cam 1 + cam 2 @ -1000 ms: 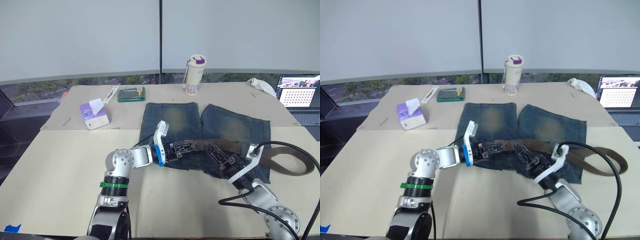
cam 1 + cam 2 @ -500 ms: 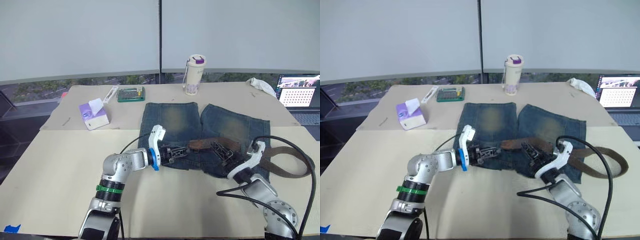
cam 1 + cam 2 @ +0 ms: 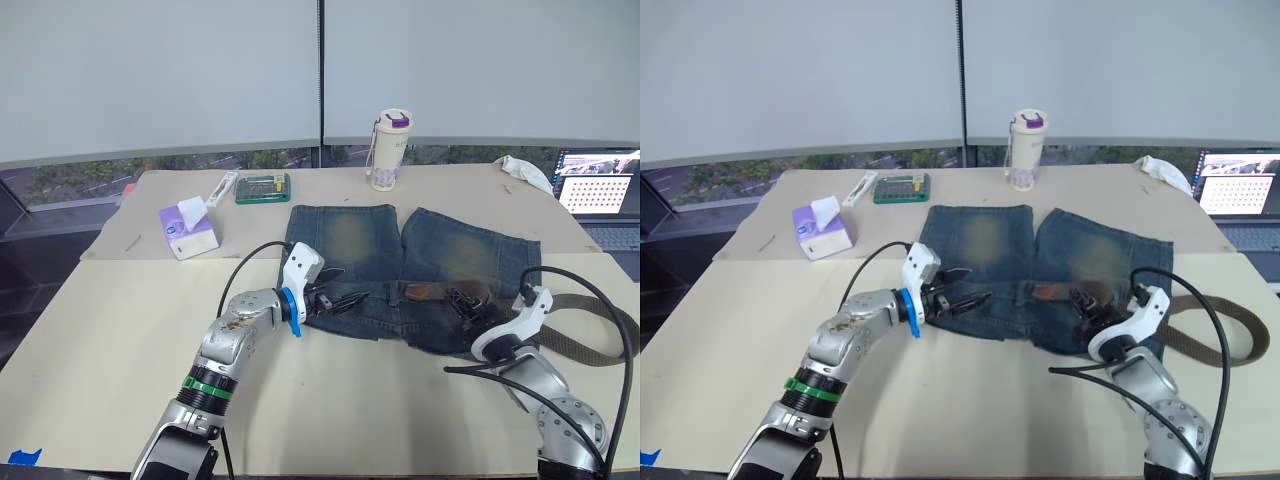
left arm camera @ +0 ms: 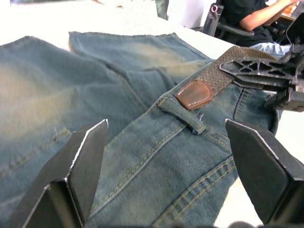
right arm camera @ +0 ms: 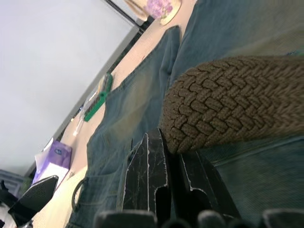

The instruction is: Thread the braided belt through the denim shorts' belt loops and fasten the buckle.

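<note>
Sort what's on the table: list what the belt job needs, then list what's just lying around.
For the job:
- braided belt, leather tip at a belt loop
- denim shorts
- left gripper, open over the waistband
- right gripper, shut on the belt

Lying about:
- tissue box
- bottle
- green case
- laptop
- white cloth

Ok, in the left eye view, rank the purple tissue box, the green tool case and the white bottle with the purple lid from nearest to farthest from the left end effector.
1. The purple tissue box, on the robot's left of the left end effector, is nearest.
2. The green tool case, farther back on the table.
3. The white bottle with the purple lid, at the far edge beyond the blue denim shorts, is farthest.
</note>
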### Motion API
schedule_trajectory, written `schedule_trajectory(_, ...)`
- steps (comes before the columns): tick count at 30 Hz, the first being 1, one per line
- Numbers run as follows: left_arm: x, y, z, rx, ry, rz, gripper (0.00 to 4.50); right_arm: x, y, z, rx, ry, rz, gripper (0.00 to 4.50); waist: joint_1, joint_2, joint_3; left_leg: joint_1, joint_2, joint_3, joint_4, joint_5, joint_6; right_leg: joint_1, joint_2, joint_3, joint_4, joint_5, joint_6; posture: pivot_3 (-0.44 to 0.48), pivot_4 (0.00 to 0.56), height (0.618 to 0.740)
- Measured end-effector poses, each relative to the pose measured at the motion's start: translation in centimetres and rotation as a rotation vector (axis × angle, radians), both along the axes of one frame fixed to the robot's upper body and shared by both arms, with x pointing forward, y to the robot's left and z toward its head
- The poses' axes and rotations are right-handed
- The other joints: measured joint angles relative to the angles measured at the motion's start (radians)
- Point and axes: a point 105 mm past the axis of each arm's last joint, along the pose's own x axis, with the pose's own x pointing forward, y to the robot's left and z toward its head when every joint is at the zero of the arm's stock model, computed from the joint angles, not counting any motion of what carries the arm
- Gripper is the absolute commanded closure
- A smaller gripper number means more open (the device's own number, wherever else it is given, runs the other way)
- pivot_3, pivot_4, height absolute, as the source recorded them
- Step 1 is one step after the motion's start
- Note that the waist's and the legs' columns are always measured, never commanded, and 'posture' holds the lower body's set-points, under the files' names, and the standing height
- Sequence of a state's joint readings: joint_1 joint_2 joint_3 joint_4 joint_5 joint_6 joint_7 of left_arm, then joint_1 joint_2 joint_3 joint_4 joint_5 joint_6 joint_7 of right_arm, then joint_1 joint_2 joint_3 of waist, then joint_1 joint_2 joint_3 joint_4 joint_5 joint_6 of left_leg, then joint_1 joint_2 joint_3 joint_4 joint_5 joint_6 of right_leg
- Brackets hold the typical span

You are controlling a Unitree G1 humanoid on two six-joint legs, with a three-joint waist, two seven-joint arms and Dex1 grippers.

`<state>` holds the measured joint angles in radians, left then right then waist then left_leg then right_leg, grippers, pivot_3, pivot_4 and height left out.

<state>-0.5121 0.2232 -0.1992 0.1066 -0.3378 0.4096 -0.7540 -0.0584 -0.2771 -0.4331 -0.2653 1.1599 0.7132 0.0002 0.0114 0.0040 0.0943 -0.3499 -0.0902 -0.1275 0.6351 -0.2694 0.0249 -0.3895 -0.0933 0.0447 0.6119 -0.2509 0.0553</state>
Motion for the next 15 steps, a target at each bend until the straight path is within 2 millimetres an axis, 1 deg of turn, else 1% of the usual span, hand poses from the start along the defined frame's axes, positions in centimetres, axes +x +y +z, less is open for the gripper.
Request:
schedule_trajectory(2, -0.1, 0.0, -0.4, 0.021, -0.002, -0.007, 0.34, 0.0, 0.1, 0.0, -0.006, 0.005, 0.007, 4.5, 0.0, 0.0, 0.0, 0.0, 0.0, 0.0, 0.0, 0.0, 0.0, 0.0, 0.0, 0.0, 0.0, 0.0, 0.0, 0.0, 0.15, 0.74)
schedule_trajectory(5, 0.0, 0.0, -0.7, 0.047, -0.023, -0.007, 0.34, 0.1, 1.1, -0.3, -0.009, 0.02, 0.047, 4.5, -0.002, 0.0, 0.0, 0.0, 0.0, 0.0, 0.0, 0.0, 0.0, 0.0, 0.001, 0.0, 0.0, 0.0, 0.0, 0.0, 0.15, 0.74)
schedule_trajectory(10, 0.2, 0.0, -0.6, 0.064, -0.067, 0.006, 0.34, 1.2, 2.6, -0.6, -0.006, 0.032, 0.087, 4.5, -0.006, 0.0, 0.0, 0.002, 0.0, 0.0, 0.0, 0.0, 0.0, 0.0, 0.001, 0.0, 0.001, 0.0, 0.0, 0.0, 0.15, 0.74)
schedule_trajectory(15, -0.2, -0.1, -0.6, 0.048, -0.042, -0.033, 0.34, 1.9, 3.8, -0.9, -0.005, 0.05, 0.133, 4.5, -0.016, 0.0, 0.0, 0.002, 0.001, 0.0, -0.002, 0.0, 0.0, 0.0, 0.002, 0.0, 0.001, 0.0, 0.0, 0.0, 0.15, 0.74)
